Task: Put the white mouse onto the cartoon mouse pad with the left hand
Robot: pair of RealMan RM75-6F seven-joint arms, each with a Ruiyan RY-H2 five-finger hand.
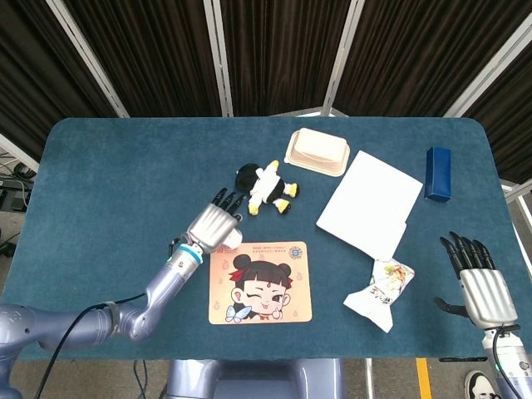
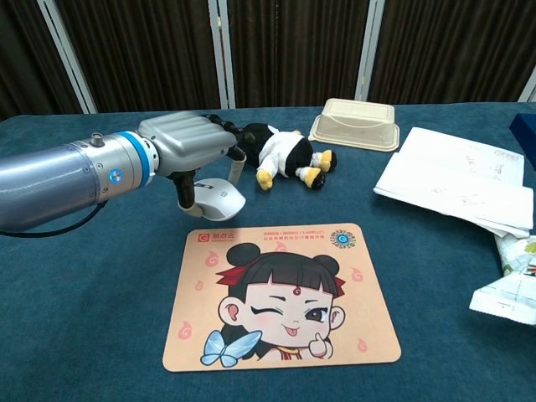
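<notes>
My left hand (image 2: 188,142) holds the white mouse (image 2: 217,199) from above, one finger and the thumb against its sides and the other fingers stretched out ahead. In the chest view the mouse sits just beyond the far left corner of the cartoon mouse pad (image 2: 280,297); I cannot tell whether it is lifted clear of the counter (image 2: 75,318) or touching the cloth. From the head view my hand (image 1: 216,226) covers the mouse almost wholly, with only a pale sliver showing at the pad's (image 1: 261,282) upper left edge.

Just past my fingertips lies a plush toy (image 2: 280,153), black-headed with a white body and yellow feet, on its side. Further back stands a shut cream food box (image 2: 355,123). To the right a white paper sheet (image 1: 370,204) lies flat, with a crumpled snack packet (image 1: 381,293) near its lower corner, and a blue box (image 1: 438,174) sits near the far right edge.

My right hand (image 1: 480,281) hovers at the counter's right near edge, empty, fingers straight and slightly apart.
</notes>
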